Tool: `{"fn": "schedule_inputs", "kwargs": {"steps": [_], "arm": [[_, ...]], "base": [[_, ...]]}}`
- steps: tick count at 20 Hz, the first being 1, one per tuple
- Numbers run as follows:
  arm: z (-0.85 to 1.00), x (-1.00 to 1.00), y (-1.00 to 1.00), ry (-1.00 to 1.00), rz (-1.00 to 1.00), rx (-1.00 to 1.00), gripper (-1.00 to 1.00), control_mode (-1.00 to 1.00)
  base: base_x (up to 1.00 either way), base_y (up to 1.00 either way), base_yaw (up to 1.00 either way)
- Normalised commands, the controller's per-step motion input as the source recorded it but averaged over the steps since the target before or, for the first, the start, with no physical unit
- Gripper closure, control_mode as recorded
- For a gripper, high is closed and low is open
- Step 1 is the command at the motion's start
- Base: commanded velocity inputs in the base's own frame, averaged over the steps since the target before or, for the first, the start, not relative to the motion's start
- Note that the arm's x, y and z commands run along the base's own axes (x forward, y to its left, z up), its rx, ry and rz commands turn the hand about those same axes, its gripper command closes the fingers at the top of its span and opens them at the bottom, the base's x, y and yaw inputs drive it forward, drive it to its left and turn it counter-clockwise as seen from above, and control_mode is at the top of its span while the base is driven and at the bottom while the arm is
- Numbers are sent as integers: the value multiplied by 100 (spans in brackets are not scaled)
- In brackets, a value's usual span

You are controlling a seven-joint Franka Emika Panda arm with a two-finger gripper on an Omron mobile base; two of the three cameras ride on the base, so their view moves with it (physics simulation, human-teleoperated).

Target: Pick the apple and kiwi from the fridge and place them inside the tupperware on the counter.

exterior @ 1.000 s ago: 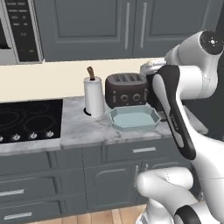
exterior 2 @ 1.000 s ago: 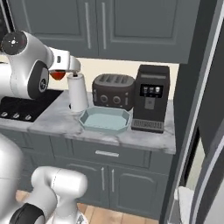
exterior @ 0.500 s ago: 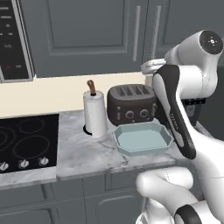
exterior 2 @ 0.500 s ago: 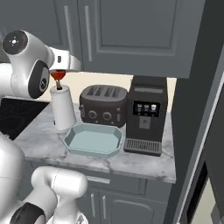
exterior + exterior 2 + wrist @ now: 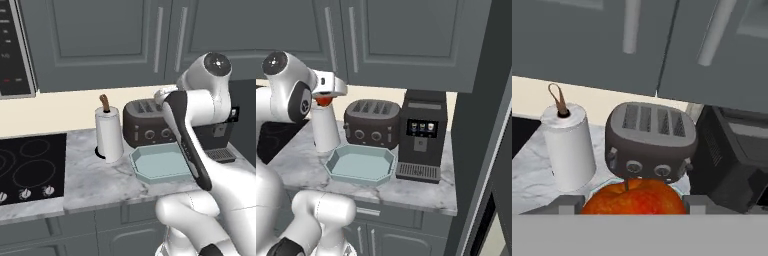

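Pincer (image 5: 324, 100) holds apple (image 5: 633, 196) above tupperware (image 5: 360, 165); early release risks it bouncing out onto tabletop (image 5: 421, 190).

Apple (image 5: 634, 197), red-orange, foreground. Behind: dark toaster (image 5: 649, 140), paper towel roll (image 5: 568, 147) beside it, black coffee machine (image 5: 732, 157), marbled counter (image 5: 532, 175).

Red-orange apple (image 5: 633, 196), pale blue-green tupperware (image 5: 165, 163), grey-marbled counter (image 5: 95, 180)
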Motion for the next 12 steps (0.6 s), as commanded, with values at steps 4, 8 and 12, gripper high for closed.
{"fn": "schedule_inputs", "kwargs": {"steps": [4, 8, 12], "arm": [[-94, 18, 1, 12, 0, -12, 100, -100], [-84, 20, 0, 18, 0, -9, 100, -100], [-77, 31, 0, 22, 0, -6, 100, -100]], "base": [[0, 0, 0], [0, 0, 0], [0, 0, 0]]}}
